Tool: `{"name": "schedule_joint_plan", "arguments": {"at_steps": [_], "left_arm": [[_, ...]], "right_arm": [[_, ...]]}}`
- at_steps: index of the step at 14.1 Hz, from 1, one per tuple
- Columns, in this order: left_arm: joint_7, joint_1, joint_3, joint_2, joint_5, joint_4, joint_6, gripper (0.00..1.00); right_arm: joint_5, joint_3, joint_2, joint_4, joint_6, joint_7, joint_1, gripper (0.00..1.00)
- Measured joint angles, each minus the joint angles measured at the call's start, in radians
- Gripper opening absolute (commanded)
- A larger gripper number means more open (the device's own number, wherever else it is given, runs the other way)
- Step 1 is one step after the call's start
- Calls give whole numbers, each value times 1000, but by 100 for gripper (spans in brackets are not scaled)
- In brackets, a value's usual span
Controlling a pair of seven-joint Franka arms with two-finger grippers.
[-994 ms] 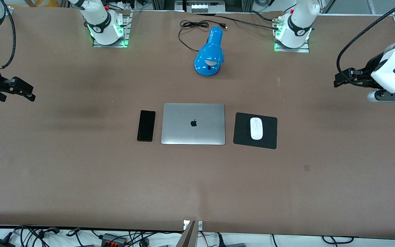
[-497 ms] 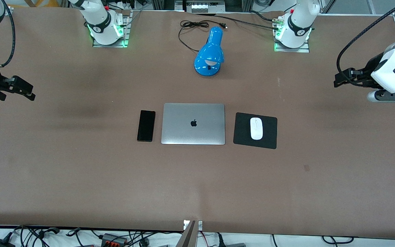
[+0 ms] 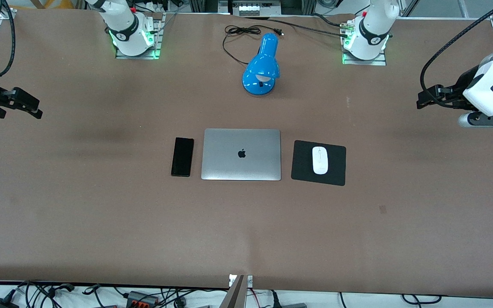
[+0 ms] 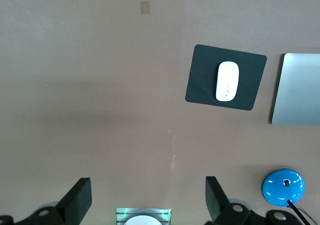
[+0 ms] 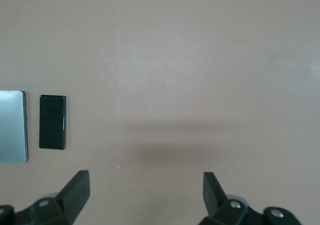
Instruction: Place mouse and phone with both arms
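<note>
We see brown table (image 3: 101, 214), white mouse (image 3: 319, 160) on black pad (image 3: 302, 164), glossy black phone (image 3: 182, 156), silver laptop (image 3: 241, 154), blue lamp (image 3: 261, 68), black cord (image 3: 236, 32).

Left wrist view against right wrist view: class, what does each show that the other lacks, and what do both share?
Only the left wrist view shows the mouse on its mouse pad and the blue lamp. Only the right wrist view shows the phone. Both show an edge of the laptop, the brown table, and that arm's own open tool: left tool, right tool.
</note>
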Motion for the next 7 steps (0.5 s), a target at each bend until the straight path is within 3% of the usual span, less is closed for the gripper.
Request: {"name": "schedule_joint_plan", "arguments": {"at_steps": [7], "left_arm": [[0,0,0,0,0,0,0,100]], "right_arm": [[0,2,-11,0,-17,0,0,100]]}}
